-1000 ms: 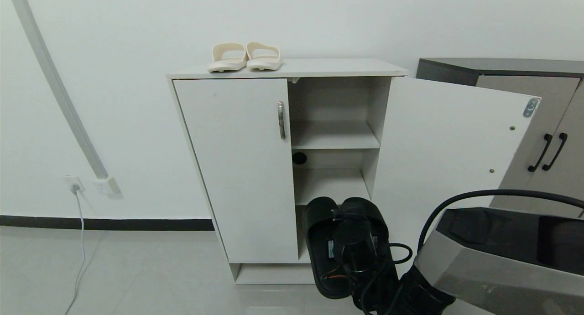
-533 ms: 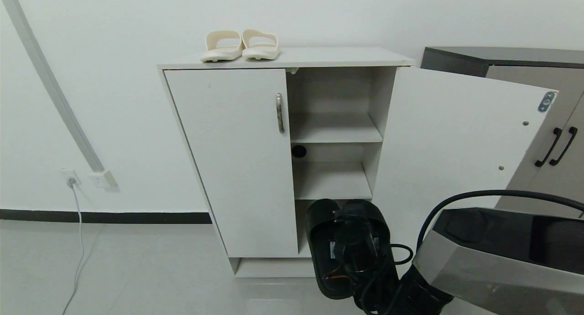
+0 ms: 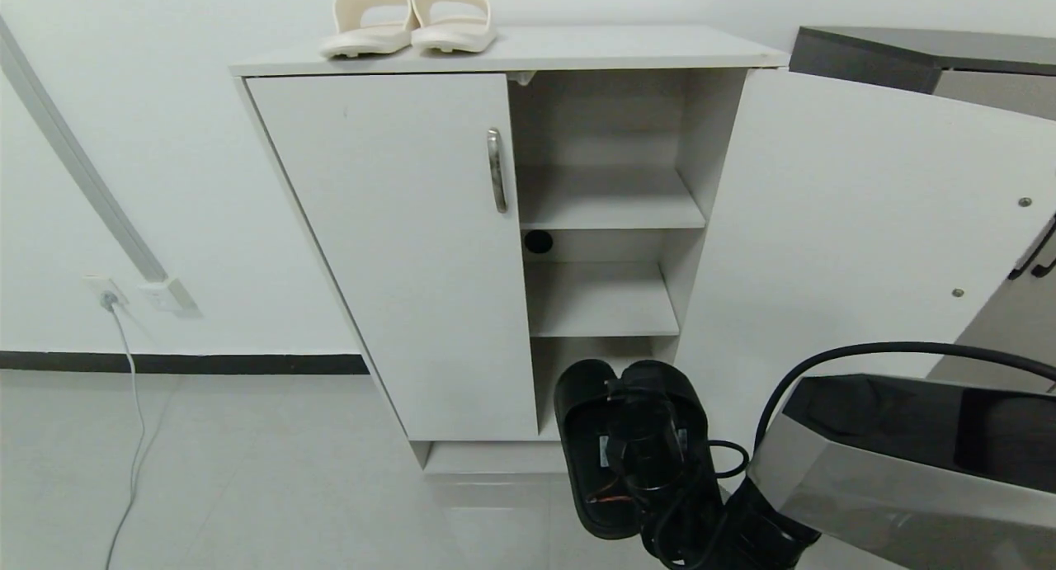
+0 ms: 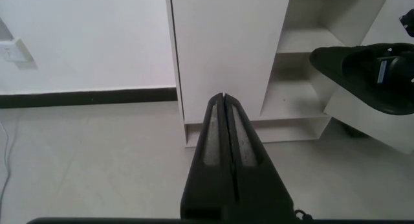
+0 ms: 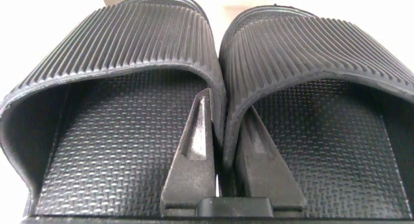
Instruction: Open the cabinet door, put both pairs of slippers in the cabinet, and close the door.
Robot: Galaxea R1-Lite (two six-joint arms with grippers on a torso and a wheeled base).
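Black slippers (image 3: pixel 582 438) pinched by inner walls in right gripper (image 5: pixel 225 106), low before open cabinet (image 3: pixel 388 248) | left gripper (image 4: pixel 223 102) pressed together, over floor (image 4: pixel 97 159) | cream slippers (image 3: pixel 410 19) atop cabinet.

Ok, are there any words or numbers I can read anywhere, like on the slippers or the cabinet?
No text can be read.
Small pale label inside the black slippers: too small to read.
White cabinet and cream slippers: no print shows.
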